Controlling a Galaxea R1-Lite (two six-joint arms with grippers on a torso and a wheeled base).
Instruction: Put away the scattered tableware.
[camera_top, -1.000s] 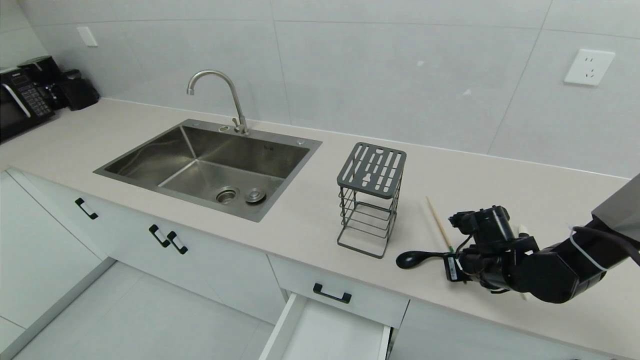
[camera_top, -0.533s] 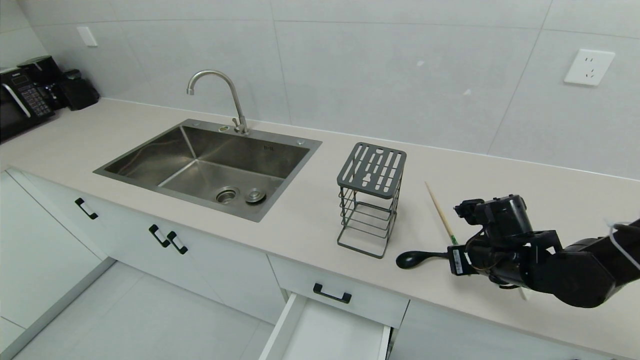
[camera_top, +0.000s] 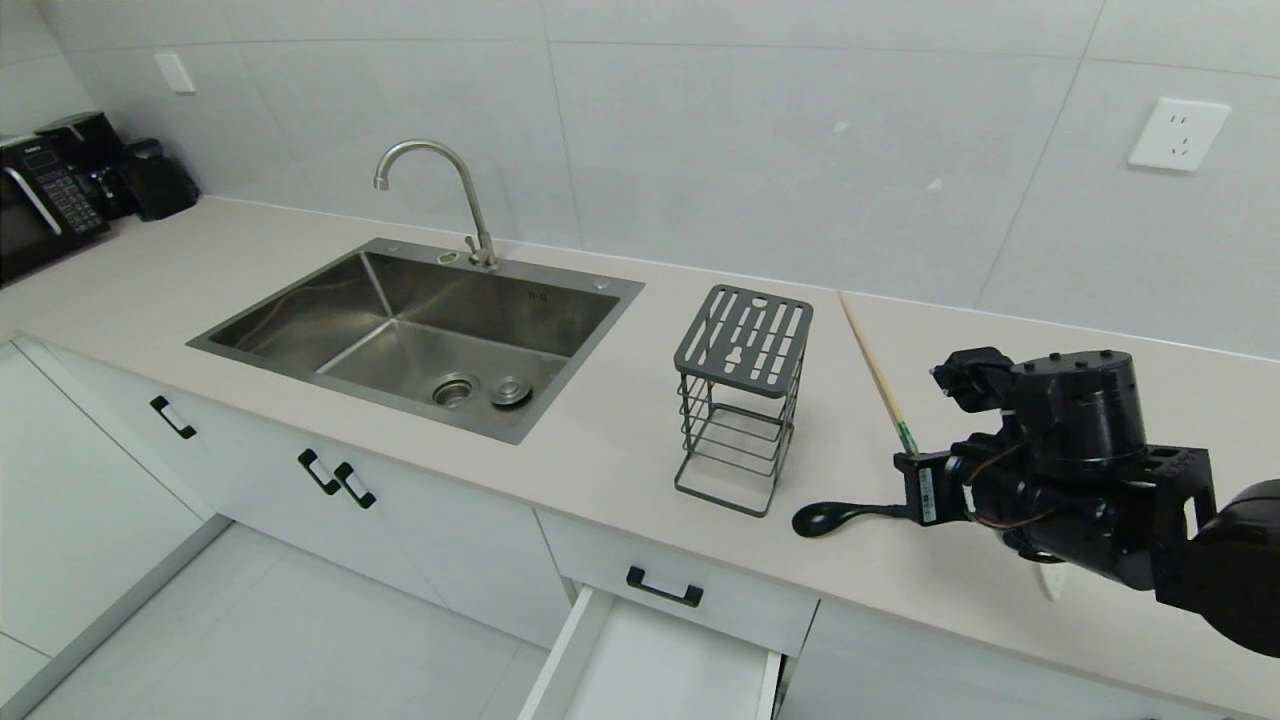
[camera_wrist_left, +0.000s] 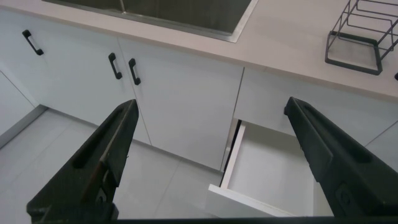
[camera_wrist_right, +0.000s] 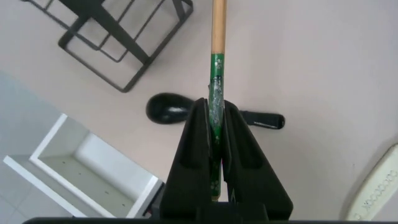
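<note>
Right gripper (camera_wrist_right: 214, 124) pinches the chopstick (camera_top: 876, 372) by its green end above the counter (camera_top: 620, 440), long axis pointing away from the robot; the rack (camera_top: 745, 340) stands near on the gripper's left, slotted top upward.

Bright, even light — soft shadows

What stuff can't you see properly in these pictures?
- Black spoon: in the head view, the end of its handle is hidden behind the right gripper.
- White thing: cut off by the edge in the right wrist view and mostly under the arm in the head view, so I cannot tell what it is.
- Drawer: its front is cut off by the head view's bottom edge.
- Chopstick: its far end runs off the edge of the right wrist view.
</note>
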